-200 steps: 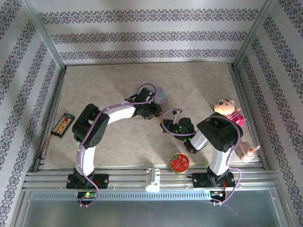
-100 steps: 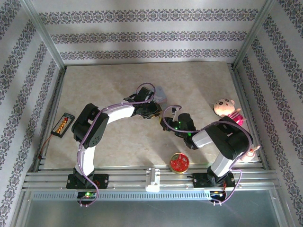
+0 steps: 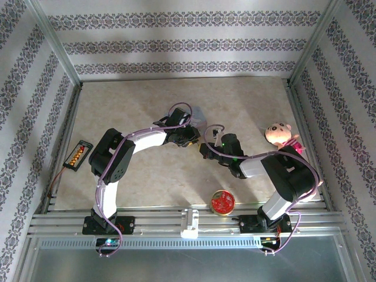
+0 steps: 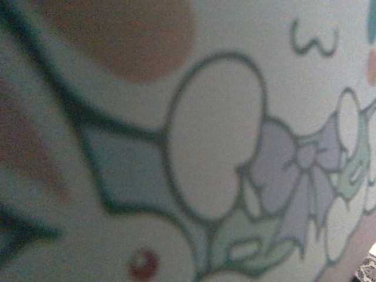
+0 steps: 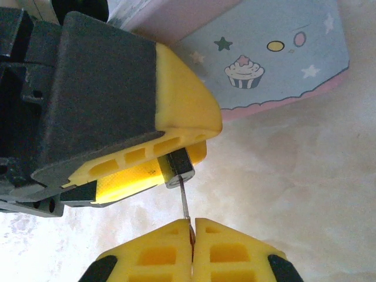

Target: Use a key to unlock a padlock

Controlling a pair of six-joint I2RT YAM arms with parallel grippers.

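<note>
I am reading the padlock [image 5: 178, 167] in the right wrist view as a small dark block that is sitting between the yellow pads [image 5: 182, 106] of the left gripper [image 5: 182, 157], which is pinching it clear of the table [image 5: 294, 188]. The key [image 5: 185, 202] is showing as a thin grey shaft running from the underside of the padlock down into the right gripper [image 5: 192, 249]. Its two yellow fingertips are pressing together on the shaft. The key's tip is meeting the padlock body, but I cannot tell how far it is entering. Just behind the left gripper, the pastel tin [image 5: 276, 64] is lying on the table with its cupcake print facing up, and its printed face is blurring across the left wrist view. In the top view, both arms are converging near the table's centre. A round red-and-gold tin [image 3: 222, 201] is resting near the front rail, a plush toy [image 3: 279, 133] is lying at the right edge, and a dark tray [image 3: 78, 154] is sitting at the left edge.
</note>
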